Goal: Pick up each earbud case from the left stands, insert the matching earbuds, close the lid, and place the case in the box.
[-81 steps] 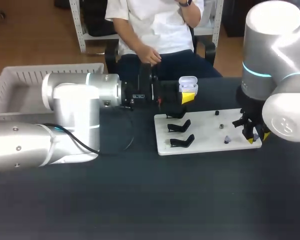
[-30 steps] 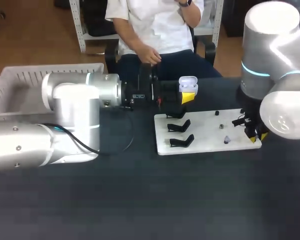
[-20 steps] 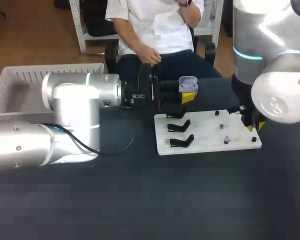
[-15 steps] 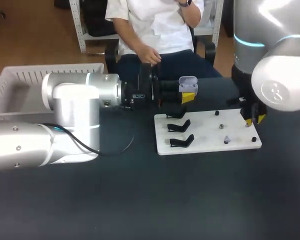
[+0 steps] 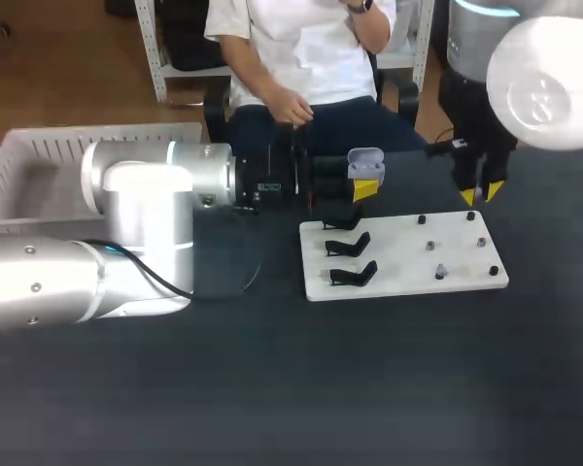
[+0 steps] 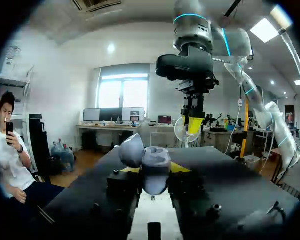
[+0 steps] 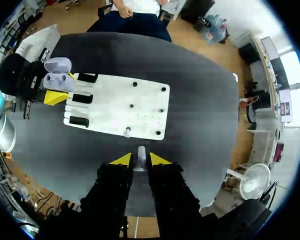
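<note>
A white board (image 5: 400, 264) lies on the dark table (image 5: 272, 388), just under and ahead of the left gripper (image 5: 364, 186) and well below the right gripper (image 5: 480, 194). On the board's end nearest the left fingers stand three black stands (image 5: 348, 245) in a row, all bare. The end nearer the right fingers carries a few small dark pieces (image 5: 429, 246) and one pale piece (image 5: 440, 272), too small to tell apart. A white basket (image 5: 39, 160) sits well behind the left fingers at the table's far corner, partly hidden by the left arm (image 5: 126, 243), whose thick body covers much of that side of the table. The left fingers clamp the case (image 6: 156, 161) from two sides, above the table and just beside the stands. It is pale grey-white and rounded, its lid (image 6: 132, 149) swung open and tilted up. From the left wrist, the right gripper hangs ahead of the case and higher, its yellow tips pointing down. The right fingers stand narrow, pinching a small white earbud (image 7: 141, 151) between their tips, high over the table past the board's edge and well apart from the case
</note>
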`<state>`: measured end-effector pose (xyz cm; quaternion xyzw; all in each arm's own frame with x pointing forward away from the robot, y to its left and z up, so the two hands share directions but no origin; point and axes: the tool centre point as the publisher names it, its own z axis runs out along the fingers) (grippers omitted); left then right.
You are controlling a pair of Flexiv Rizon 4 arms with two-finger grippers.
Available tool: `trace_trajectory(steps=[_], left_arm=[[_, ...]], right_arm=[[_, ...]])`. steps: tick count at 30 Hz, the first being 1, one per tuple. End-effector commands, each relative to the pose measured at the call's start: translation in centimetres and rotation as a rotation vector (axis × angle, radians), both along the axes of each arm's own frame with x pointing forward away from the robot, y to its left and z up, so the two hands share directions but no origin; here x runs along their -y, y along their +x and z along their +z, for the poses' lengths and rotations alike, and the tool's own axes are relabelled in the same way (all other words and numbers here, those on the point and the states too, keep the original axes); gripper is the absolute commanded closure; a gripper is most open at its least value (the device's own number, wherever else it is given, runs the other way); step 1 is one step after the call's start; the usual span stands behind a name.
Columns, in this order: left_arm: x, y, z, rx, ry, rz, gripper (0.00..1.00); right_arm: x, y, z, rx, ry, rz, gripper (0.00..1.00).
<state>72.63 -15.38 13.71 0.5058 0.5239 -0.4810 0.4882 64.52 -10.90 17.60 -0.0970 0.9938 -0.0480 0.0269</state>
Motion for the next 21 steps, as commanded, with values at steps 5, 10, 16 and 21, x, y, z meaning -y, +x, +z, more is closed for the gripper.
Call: trace_trajectory(steps=[5, 10, 16, 21], left_arm=[[0.0, -0.2, -0.1, 0.005, -0.006, 0.006, 1.0], [0.0, -0.2, -0.1, 0.005, -0.006, 0.006, 1.0], [0.0, -0.2, -0.1, 0.005, -0.006, 0.006, 1.0], [0.0, -0.2, -0.1, 0.005, -0.006, 0.006, 1.0]], right_arm=[[-0.3, 0.7, -0.1, 0.006, 0.066, -0.102, 1.0], [-1.5, 2.9, -0.5, 0.062, 0.149, -0.597, 1.0], [-3.3, 3.5, 0.0, 0.051, 0.115, -0.842, 1.0], [-3.8, 3.3, 0.4, 0.052, 0.148, -0.953, 1.0]])
